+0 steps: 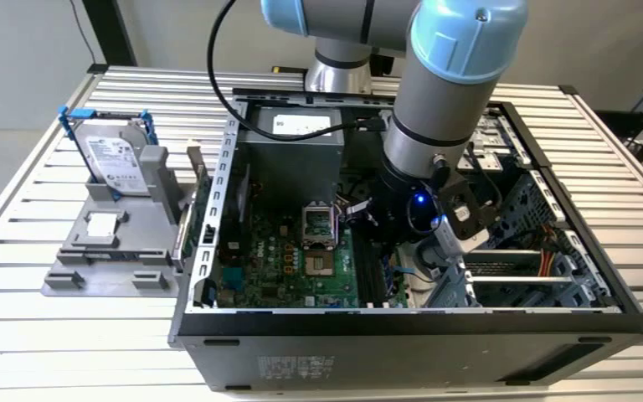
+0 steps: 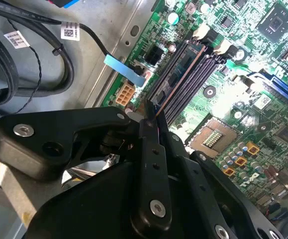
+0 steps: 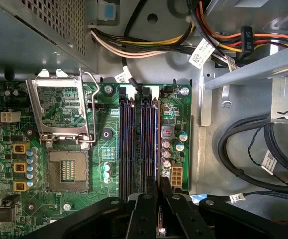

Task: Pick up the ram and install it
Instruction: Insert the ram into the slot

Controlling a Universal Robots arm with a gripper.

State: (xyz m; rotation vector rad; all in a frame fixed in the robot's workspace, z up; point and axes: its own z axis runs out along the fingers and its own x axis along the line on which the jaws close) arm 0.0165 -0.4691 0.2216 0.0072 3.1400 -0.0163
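Black gripper [image 2: 151,122] linkages crowd the foreground in both wrist views, its two fingers [image 3: 144,209] pressed in on the thin edge of the ram [image 2: 176,79], which they pinch between them. Largest of all is the open computer case [image 1: 411,331], lying on its side on a slatted metal table [image 1: 31,335]; the arm [image 1: 439,100], grey with pale blue caps, reaches down into it from above. On the case floor sits the green motherboard [image 3: 176,107], with an open processor socket [image 3: 66,172] and its raised metal frame [image 3: 59,107] to one side. A grey power supply [image 1: 294,126] fills the far end of the case, and bundles of black cable [image 2: 14,59] and coloured wires [image 3: 148,47] run along the bare metal wall. In the exterior view's left, right beside the case, a grey holder [image 1: 110,243] carries a silver hard drive [image 1: 115,163] in a blue frame. Four long memory slots [image 3: 136,142] lie side by side beside the socket. The ram stands on edge directly along one of these slots, its lower edge at or in the slot; how deep it sits cannot be told. In the second wrist view its copper-coloured edge runs from the fingers toward the slot's white end clips [image 2: 222,47]
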